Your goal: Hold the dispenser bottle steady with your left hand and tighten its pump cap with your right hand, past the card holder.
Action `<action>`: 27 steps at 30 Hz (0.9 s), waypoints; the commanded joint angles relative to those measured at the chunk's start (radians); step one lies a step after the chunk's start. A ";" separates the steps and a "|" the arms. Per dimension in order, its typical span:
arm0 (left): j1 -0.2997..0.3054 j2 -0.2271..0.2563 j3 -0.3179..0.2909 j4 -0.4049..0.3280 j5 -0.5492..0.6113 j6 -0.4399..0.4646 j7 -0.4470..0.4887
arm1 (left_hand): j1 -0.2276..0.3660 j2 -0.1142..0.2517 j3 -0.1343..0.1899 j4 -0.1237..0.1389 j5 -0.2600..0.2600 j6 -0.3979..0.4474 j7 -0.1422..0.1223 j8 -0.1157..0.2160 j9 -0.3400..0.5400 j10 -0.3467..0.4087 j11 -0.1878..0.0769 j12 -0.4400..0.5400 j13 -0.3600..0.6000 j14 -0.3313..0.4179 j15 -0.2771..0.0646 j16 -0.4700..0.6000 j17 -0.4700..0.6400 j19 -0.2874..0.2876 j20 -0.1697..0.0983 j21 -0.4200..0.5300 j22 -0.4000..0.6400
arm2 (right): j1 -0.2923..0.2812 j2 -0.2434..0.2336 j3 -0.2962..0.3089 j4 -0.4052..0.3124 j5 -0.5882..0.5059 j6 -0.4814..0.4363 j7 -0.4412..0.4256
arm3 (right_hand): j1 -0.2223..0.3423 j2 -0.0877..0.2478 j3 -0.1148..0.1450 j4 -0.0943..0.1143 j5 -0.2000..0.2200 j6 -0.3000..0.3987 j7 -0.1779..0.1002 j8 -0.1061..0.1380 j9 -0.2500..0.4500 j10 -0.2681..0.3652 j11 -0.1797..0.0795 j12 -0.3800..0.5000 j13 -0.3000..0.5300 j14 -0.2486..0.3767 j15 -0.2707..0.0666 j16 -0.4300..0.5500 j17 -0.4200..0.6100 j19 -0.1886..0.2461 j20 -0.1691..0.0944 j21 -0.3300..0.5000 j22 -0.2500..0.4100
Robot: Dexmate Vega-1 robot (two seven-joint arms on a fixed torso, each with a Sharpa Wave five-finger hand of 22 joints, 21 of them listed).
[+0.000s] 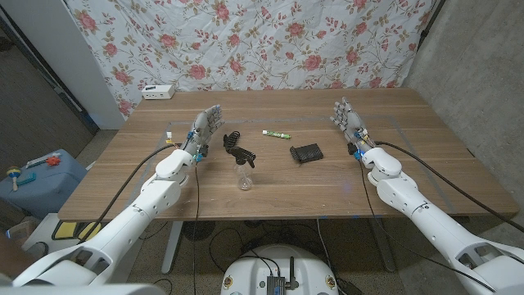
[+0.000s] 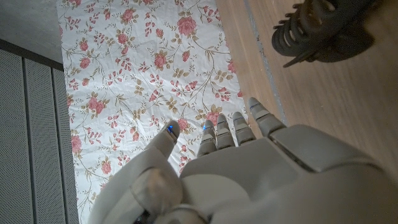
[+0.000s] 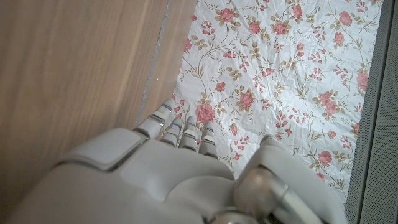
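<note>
A small clear dispenser bottle with a black pump cap stands upright near the middle of the table. The black card holder lies to its right. My left hand is raised left of the bottle, apart from it, with fingers stretched out and nothing in them; its palm also shows in the left wrist view. My right hand is up beyond the card holder to the right, fingers extended and holding nothing, and its palm shows in the right wrist view.
A black ribbed object lies just behind the bottle, also seen as a dark shape ahead of my left hand. A green marker lies mid-table. A white box sits at the far left corner.
</note>
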 commanded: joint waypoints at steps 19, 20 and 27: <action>0.053 0.067 -0.002 -0.106 0.070 0.012 0.061 | 0.011 -0.021 -0.005 -0.018 0.003 0.000 -0.010 -0.001 0.001 0.004 -0.006 0.002 0.003 0.007 -0.009 0.003 0.004 0.004 -0.001 0.003 0.005 | 0.037 0.041 -0.037 0.059 -0.111 0.067 -0.076 | 0.009 0.003 0.006 -0.002 0.012 0.006 0.003 0.006 0.005 0.002 -0.009 0.008 0.001 0.003 -0.018 0.007 -0.001 0.011 -0.045 0.007 0.001; 0.060 0.073 -0.001 -0.123 0.078 0.019 0.073 | 0.010 -0.022 -0.006 -0.018 0.003 0.000 -0.010 -0.001 0.001 0.003 -0.009 0.001 0.003 0.007 -0.009 0.003 0.004 0.004 -0.001 0.003 0.005 | 0.039 0.043 -0.037 0.068 -0.110 0.071 -0.074 | 0.009 0.003 0.006 -0.003 0.012 0.007 0.003 0.007 0.005 0.003 -0.009 0.008 0.001 0.003 -0.018 0.007 -0.001 0.011 -0.045 0.007 0.001; 0.118 0.102 -0.005 -0.227 0.110 0.060 0.146 | 0.005 -0.027 -0.011 -0.018 0.004 -0.002 -0.014 -0.002 0.001 0.004 -0.011 0.001 0.003 0.006 -0.015 0.002 0.006 0.002 0.000 0.001 0.005 | 0.047 0.044 -0.038 0.096 -0.102 0.089 -0.044 | 0.013 0.004 0.010 -0.007 0.013 0.008 0.003 0.008 0.004 0.002 -0.018 0.008 0.001 0.002 -0.022 0.006 -0.003 0.014 -0.050 0.009 0.000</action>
